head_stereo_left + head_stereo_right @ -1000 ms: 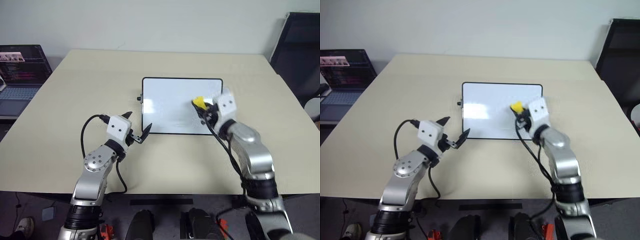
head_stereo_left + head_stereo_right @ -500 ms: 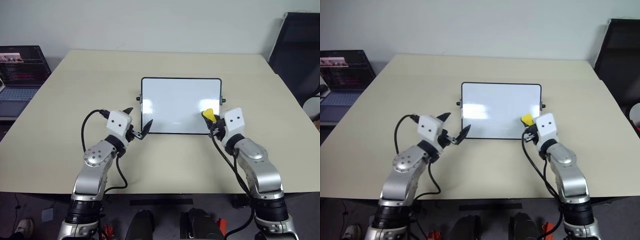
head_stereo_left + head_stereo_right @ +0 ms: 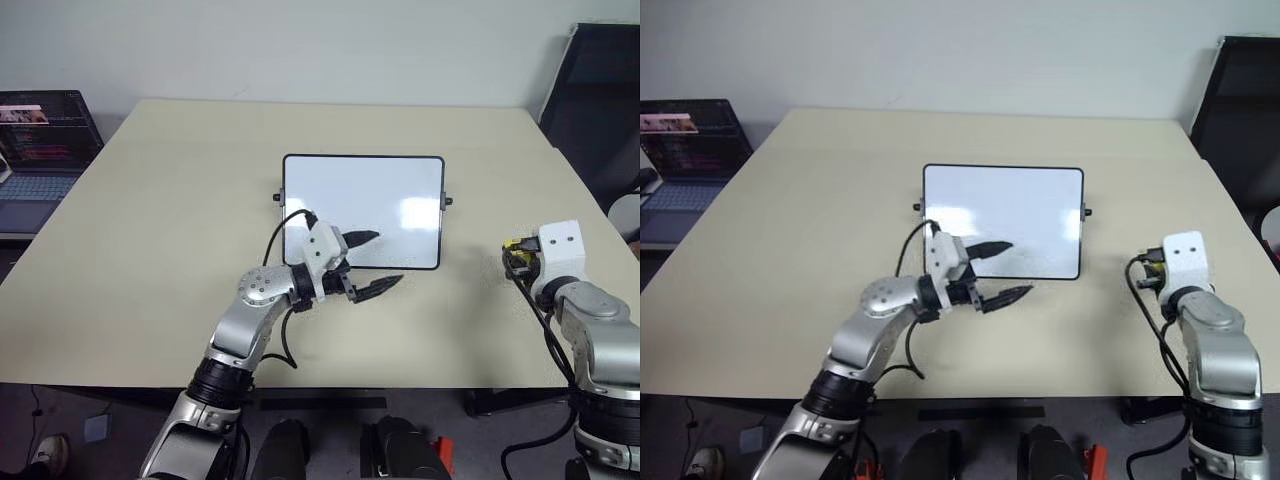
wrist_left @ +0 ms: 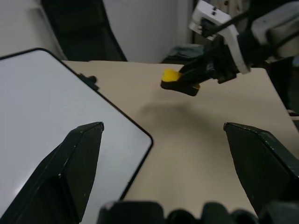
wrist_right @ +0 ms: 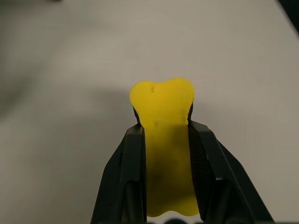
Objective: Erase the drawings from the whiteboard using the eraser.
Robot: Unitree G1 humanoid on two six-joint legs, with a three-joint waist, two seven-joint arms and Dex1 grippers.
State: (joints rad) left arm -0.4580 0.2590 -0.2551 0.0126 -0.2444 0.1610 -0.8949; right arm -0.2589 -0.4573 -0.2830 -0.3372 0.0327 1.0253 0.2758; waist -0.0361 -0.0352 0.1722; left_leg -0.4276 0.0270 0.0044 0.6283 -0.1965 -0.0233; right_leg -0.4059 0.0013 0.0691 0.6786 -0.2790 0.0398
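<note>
Eraser clamped in right gripper, above bare table, well right of whiteboard. Left gripper agape, nearer board.

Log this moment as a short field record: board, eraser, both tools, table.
whiteboard: propped up on the table, surface wiped white, no marks visible
eraser: yellow, clamped in the right tool, off the board, above bare table to its right
right tool: shut on the eraser
left tool: open, over the board's near edge, holding nothing
table: beige
laptop: open, beside the table's left edge
</note>
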